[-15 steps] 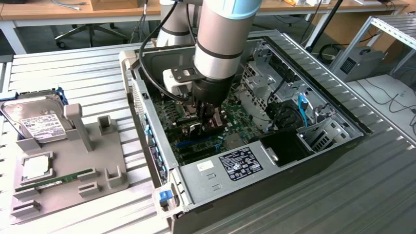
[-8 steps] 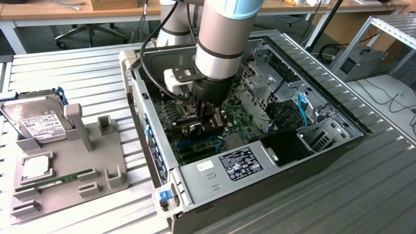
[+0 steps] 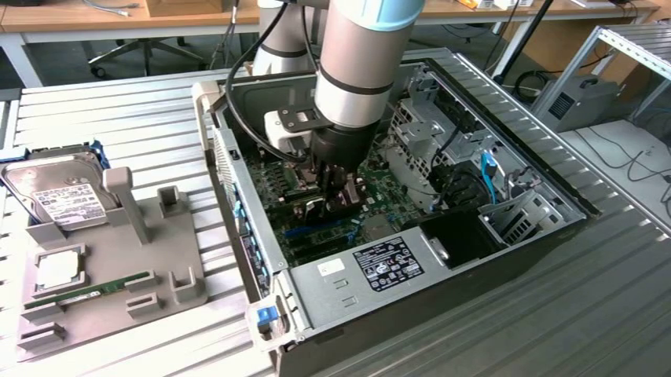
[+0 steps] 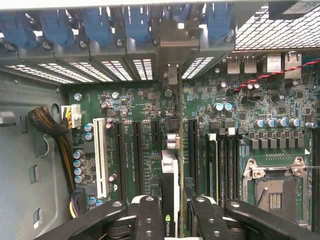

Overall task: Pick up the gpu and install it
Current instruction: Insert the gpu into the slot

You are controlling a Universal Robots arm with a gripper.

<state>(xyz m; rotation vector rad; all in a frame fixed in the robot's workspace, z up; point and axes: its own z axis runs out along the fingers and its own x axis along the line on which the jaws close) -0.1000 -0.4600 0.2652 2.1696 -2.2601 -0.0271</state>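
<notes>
In the wrist view the gpu (image 4: 169, 167) stands edge-on over the motherboard (image 4: 240, 125), its long edge running along the black expansion slots. Its metal end bracket (image 4: 170, 47) reaches the rear slot openings of the case. My gripper (image 4: 175, 212) is shut on the gpu, with one black finger (image 4: 149, 220) on each side of the card. In the exterior view my gripper (image 3: 338, 203) is down inside the open computer case (image 3: 419, 275), close above the board.
A grey holder (image 3: 115, 259) at the exterior view's left carries a silver hard drive (image 3: 63, 192) and a green RAM stick (image 3: 89, 290). Inside the case are a drive cage (image 3: 419, 133), a white slot (image 4: 101, 160), an open CPU socket (image 4: 272, 187) and blue slot clips (image 4: 100, 25).
</notes>
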